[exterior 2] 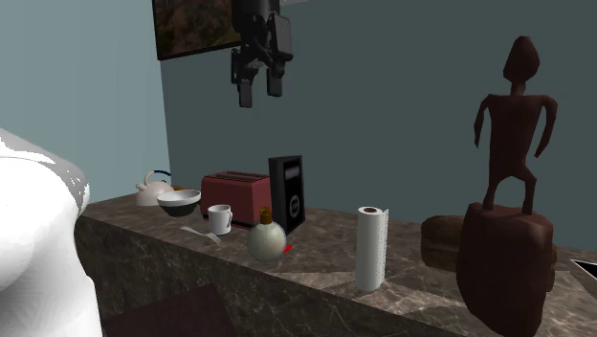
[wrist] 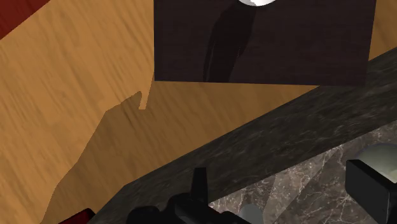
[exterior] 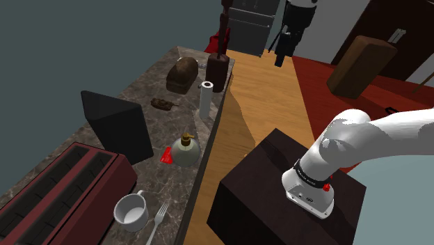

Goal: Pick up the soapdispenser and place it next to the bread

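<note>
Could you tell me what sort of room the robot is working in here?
Probably a kitchen: a marbled counter holds a red toaster, a loaf of bread, a mug and a paper towel roll.

One soap dispenser (exterior: 186, 150), one bread loaf (exterior: 182, 74), one mug (exterior: 131, 211), one fork (exterior: 158, 220), one toaster (exterior: 66, 184)

Soap dispenser (exterior: 186, 148): open from above. Black box (exterior: 115, 125) just beside it, away from the stand-side edge of the table (exterior: 147, 87). Toward bread (exterior: 182, 74): paper towel roll (exterior: 206, 99) upright at that edge, dark statue (exterior: 218, 69) near the corner. Bare table between roll and dispenser.
</note>
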Controlling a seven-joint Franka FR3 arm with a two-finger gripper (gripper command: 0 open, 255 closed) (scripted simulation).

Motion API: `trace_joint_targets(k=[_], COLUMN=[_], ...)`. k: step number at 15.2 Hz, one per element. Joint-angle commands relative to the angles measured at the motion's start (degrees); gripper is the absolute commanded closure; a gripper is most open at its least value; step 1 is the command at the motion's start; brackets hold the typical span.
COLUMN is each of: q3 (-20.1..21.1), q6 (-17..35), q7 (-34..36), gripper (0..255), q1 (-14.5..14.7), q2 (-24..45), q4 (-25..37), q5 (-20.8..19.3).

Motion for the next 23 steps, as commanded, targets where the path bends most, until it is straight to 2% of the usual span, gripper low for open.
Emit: trace_joint_targets(k=[1, 12, 18, 23], q3=[0.0, 9.4, 15.0, 19.9], q6=[0.0, 17.4, 27.9, 36.5], q7=[0.0, 11.7, 18.0, 23.6], gripper=[0, 0, 0, 0], q1=[0.0, 3.0, 4.3, 4.5], q2=[0.0, 6.0, 13.7, 22.3], q4=[0.0, -10.3, -12.0, -11.2], q5=[0.0, 7.8, 10.6, 11.1])
